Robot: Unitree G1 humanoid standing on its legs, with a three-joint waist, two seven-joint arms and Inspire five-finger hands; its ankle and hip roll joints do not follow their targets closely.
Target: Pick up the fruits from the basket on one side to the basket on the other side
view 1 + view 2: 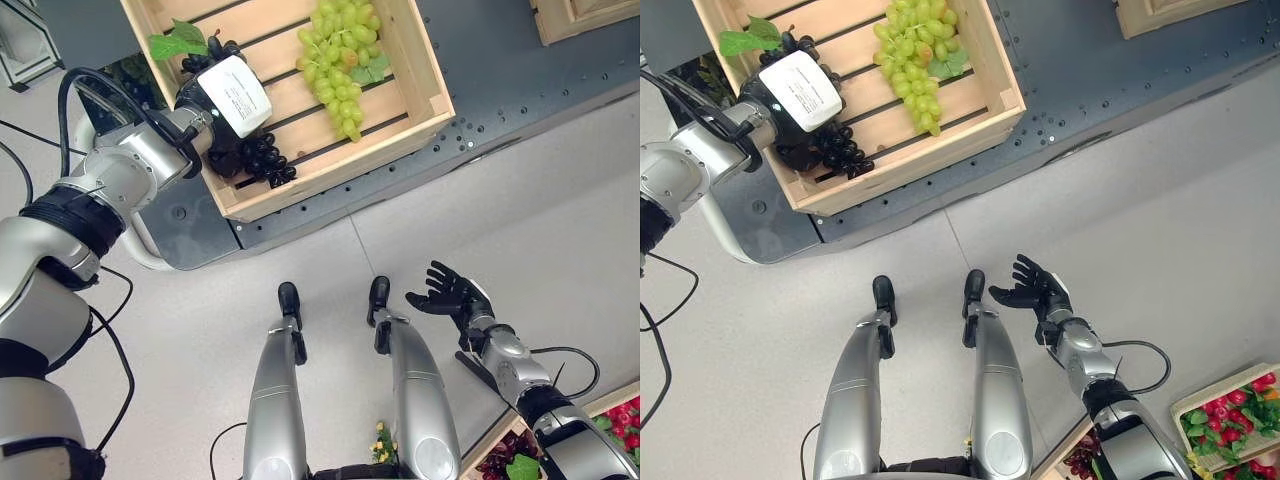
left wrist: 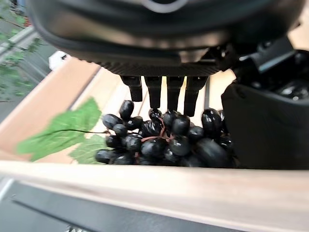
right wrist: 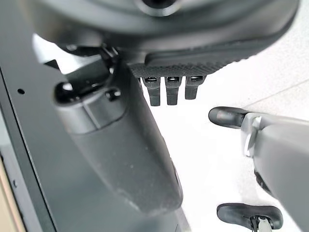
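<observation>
Nearest the head camera, at the lower right, the right robot hand (image 1: 450,295) hangs over the bare floor with its fingers spread and nothing in it, close to a basket of red fruit (image 1: 1230,420) that is cut off by the frame edge, so what remains in it cannot be fully read. Farther off, the left robot hand (image 1: 225,115) reaches into the slatted wooden crate (image 1: 420,70), which sits on a dark perforated platform (image 1: 520,90). Its fingers (image 2: 159,92) slant down over a bunch of black grapes (image 2: 159,140) lying in the crate's near corner, just inside the front wall, with a green leaf (image 2: 63,128) beside the bunch. From the wrist view the fingertips appear to sit at or just above the top berries; whether they touch is hard to tell, and the thumb's bulk hides one side of the bunch. A bunch of green grapes (image 1: 345,50) lies well apart, farther along the same crate. The step in hand looks like picking the black grapes up, so a good finish would be to close the fingers round the bunch and lift it out, clear of the crate wall. A second crate (image 1: 585,15) shows at the far corner, mostly cropped.
</observation>
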